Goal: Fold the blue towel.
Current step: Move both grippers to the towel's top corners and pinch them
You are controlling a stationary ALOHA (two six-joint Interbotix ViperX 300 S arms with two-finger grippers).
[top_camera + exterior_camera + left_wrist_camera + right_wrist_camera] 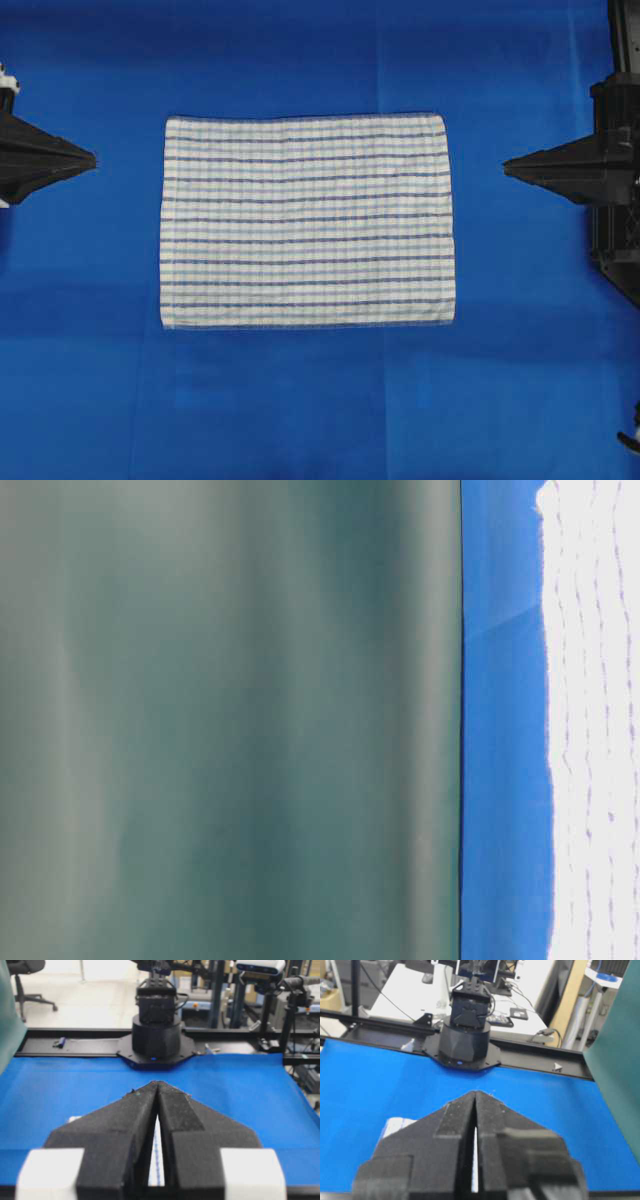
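Left hand (92, 158) clenched | right hand (507, 168) clenched | overhead only: whole blue towel (308, 220) flat

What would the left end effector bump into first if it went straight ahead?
Probably nothing soon: the shut left end effector points level above the towel. Farther on, the right end effector faces it.

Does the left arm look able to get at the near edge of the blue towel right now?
Probably yes: the left gripper, shut, faces the blue towel with only bare blue table covering between.
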